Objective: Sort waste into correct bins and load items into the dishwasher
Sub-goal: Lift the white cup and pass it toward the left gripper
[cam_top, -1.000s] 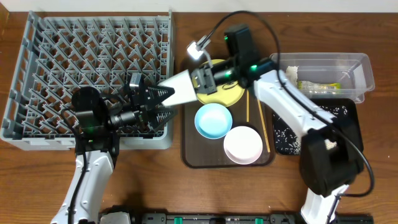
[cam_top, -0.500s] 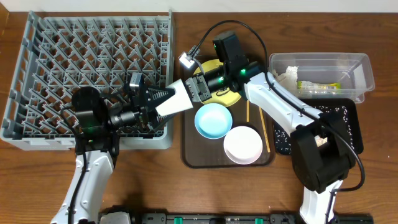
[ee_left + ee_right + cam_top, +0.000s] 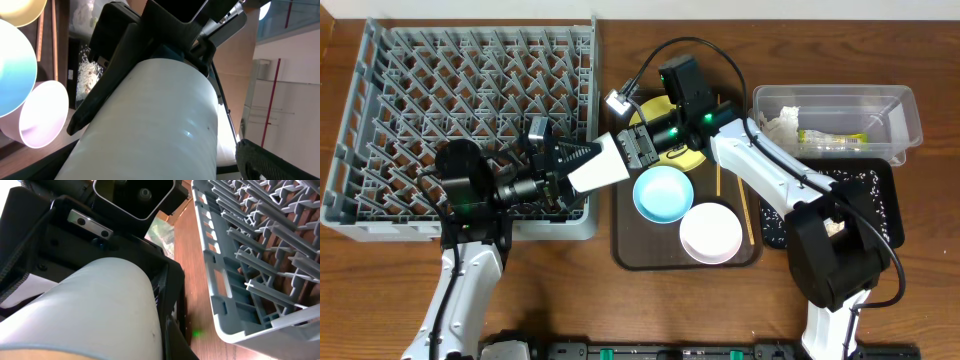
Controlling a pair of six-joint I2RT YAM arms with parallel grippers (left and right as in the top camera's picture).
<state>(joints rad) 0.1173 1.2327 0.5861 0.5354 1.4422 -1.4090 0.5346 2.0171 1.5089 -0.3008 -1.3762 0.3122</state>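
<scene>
My right gripper (image 3: 632, 152) is shut on the small white cup (image 3: 600, 166) and holds it sideways above the gap between the grey dish rack (image 3: 440, 80) and the brown tray. My left gripper (image 3: 576, 160) is open, its fingers around the cup's other end; a gap shows beside one finger. The cup fills the left wrist view (image 3: 150, 125) and the right wrist view (image 3: 100, 305). The yellow plate (image 3: 692, 155), blue bowl (image 3: 663, 192), white bowl (image 3: 711, 232) and chopsticks (image 3: 744, 210) lie on the brown tray.
The brown tray (image 3: 630, 255) sits right of the rack. The clear container (image 3: 910, 110) at the far right holds the green-and-yellow wrapper (image 3: 832, 140) and tissue (image 3: 782, 125). The black tray (image 3: 875, 200) in front of it holds rice scraps.
My right arm has nudged the cup slightly leftward, already between the open jaws of my left gripper. The left arm has stayed in place.
</scene>
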